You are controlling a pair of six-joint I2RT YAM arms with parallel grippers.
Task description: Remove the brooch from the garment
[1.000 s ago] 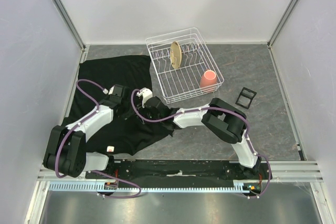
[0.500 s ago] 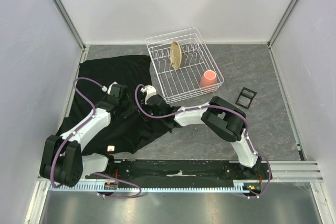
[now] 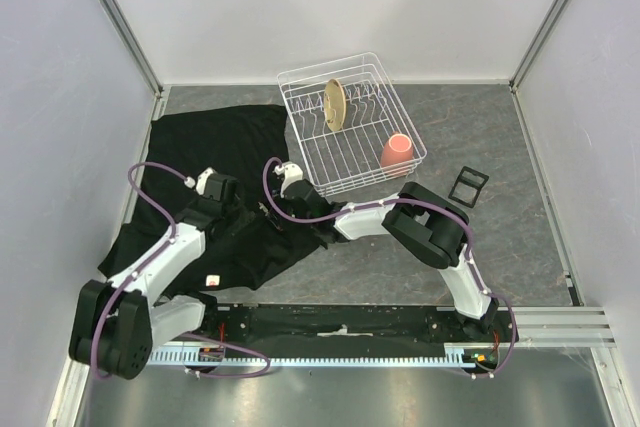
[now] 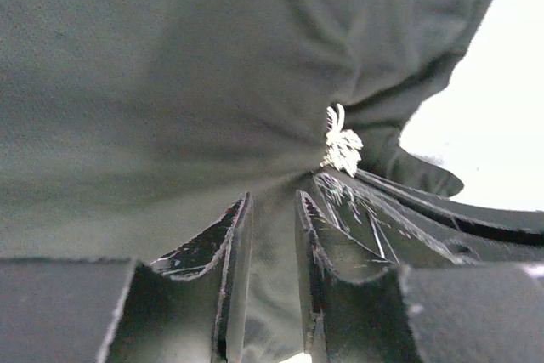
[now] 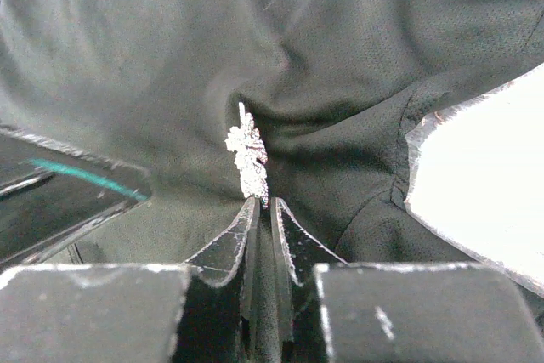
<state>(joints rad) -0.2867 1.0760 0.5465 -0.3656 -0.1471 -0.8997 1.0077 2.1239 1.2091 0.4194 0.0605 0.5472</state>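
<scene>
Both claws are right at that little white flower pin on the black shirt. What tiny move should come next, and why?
Probably close the left gripper on the garment beneath its open jaws. The right gripper looks pinched on the lower tip of the brooch, which still sits in the fabric. Holding the cloth down should let a pull free it.

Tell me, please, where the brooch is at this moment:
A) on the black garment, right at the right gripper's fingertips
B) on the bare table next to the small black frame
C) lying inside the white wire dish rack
A: the right wrist view shows the brooch standing out from a pucker in the garment, its lower end right at the tips of the right gripper.
</scene>
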